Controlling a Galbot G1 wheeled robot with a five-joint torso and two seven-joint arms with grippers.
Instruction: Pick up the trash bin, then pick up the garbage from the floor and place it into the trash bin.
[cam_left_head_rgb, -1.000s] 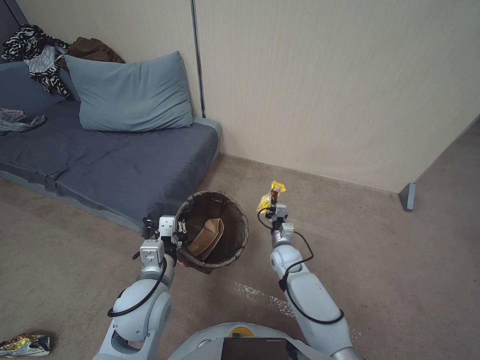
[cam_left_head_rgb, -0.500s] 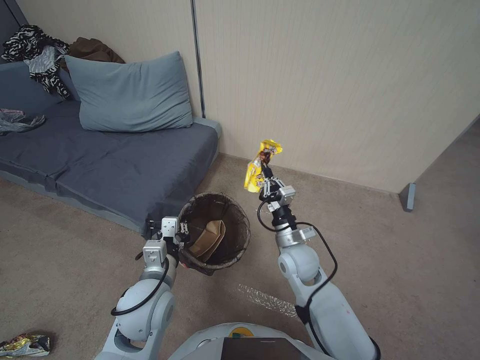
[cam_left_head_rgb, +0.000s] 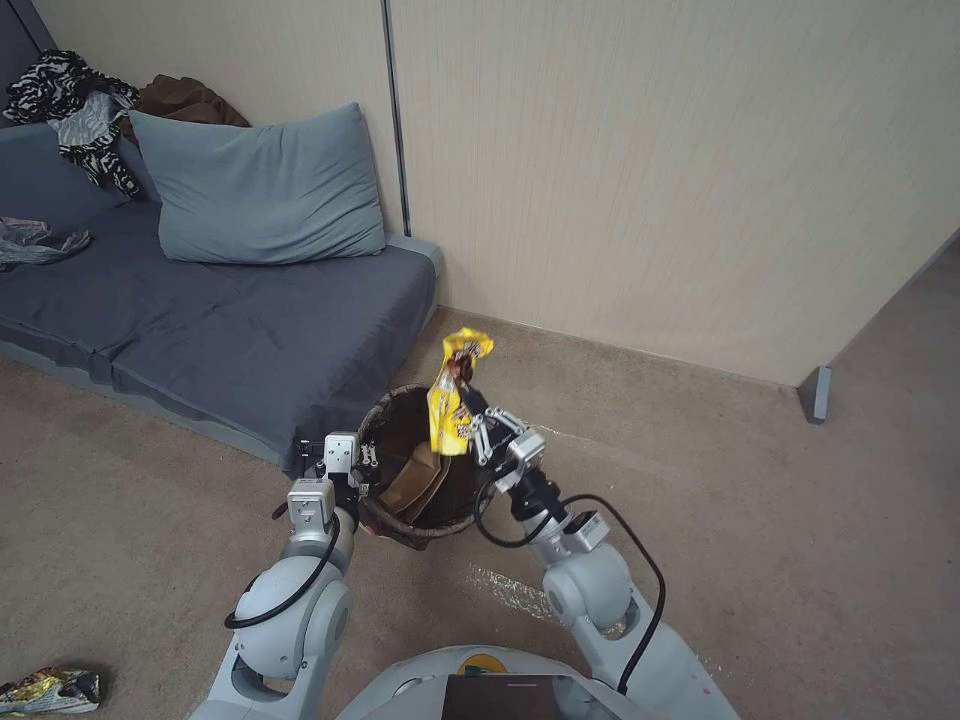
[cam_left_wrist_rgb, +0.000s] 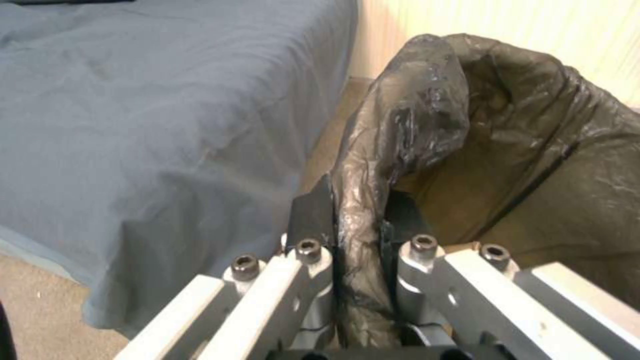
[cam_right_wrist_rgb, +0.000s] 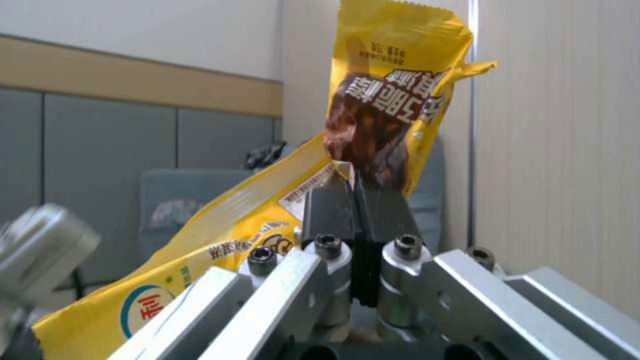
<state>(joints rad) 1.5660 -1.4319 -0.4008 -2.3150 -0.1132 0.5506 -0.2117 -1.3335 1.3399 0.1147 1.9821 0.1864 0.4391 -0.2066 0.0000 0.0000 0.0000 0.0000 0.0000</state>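
Observation:
The trash bin (cam_left_head_rgb: 418, 533), lined with a dark brown bag, hangs just above the carpet beside the sofa. My left gripper (cam_left_head_rgb: 361, 463) is shut on its near-left rim. In the left wrist view the pads (cam_left_wrist_rgb: 313, 212) pinch the folded liner (cam_left_wrist_rgb: 400, 125). A tan paper tray (cam_left_head_rgb: 415, 478) lies inside the bin. My right gripper (cam_left_head_rgb: 471, 408) is shut on a yellow snack wrapper (cam_left_head_rgb: 450, 400), held upright over the bin's right rim. The right wrist view shows that garbage wrapper (cam_right_wrist_rgb: 393, 95) clamped between the right gripper (cam_right_wrist_rgb: 357, 200) fingers.
A dark blue sofa (cam_left_head_rgb: 200, 320) with a grey pillow (cam_left_head_rgb: 255, 190) and clothes (cam_left_head_rgb: 70, 110) stands left of the bin. Another crumpled wrapper (cam_left_head_rgb: 50, 688) lies on the carpet at the near left. A shiny film strip (cam_left_head_rgb: 520, 590) lies near my base. Open carpet spreads to the right.
My right arm has lifted the yellow wrapper from low beside the bin, then swung it left over the bin's rim. The left gripper still holds the bin in the same place.

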